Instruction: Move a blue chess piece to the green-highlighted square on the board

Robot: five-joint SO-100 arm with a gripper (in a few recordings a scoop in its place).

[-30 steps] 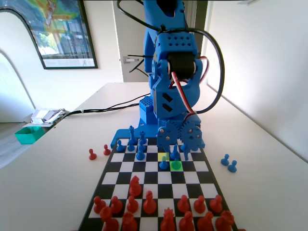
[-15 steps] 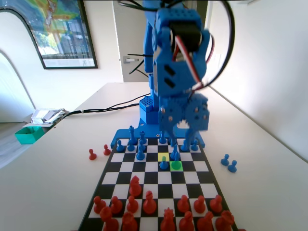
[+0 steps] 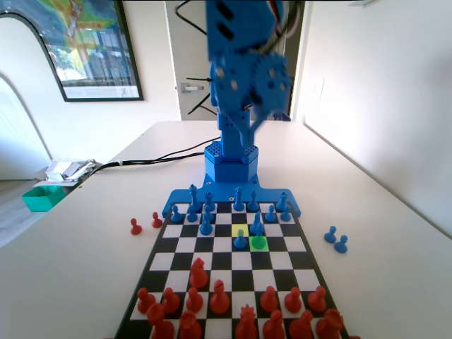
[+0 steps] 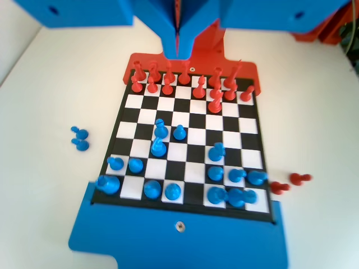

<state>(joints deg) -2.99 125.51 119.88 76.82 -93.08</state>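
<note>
**One pawn on green, jaws lifted high**

One blue chess piece [image 3: 258,241] is seen standing on the green-highlighted square [image 3: 259,246] in the fixed view, upright and untouched. Just to its left a second blue pawn [image 3: 241,239] is seen at the near edge of the yellow square [image 3: 239,230], and a taller blue piece [image 3: 258,225] is placed just behind. The gripper [image 3: 248,116] is raised well above the board [image 3: 229,272], blurred, near the top of the picture. In the wrist view the jaws are seen pressed together at the top edge, with nothing held between them. Red pieces are lined along the board's near rows in the fixed view. Two blue pawns [image 3: 335,239] are left on the counter [image 3: 381,282] right of the board, two red pawns [image 3: 145,224] to its left.
</note>
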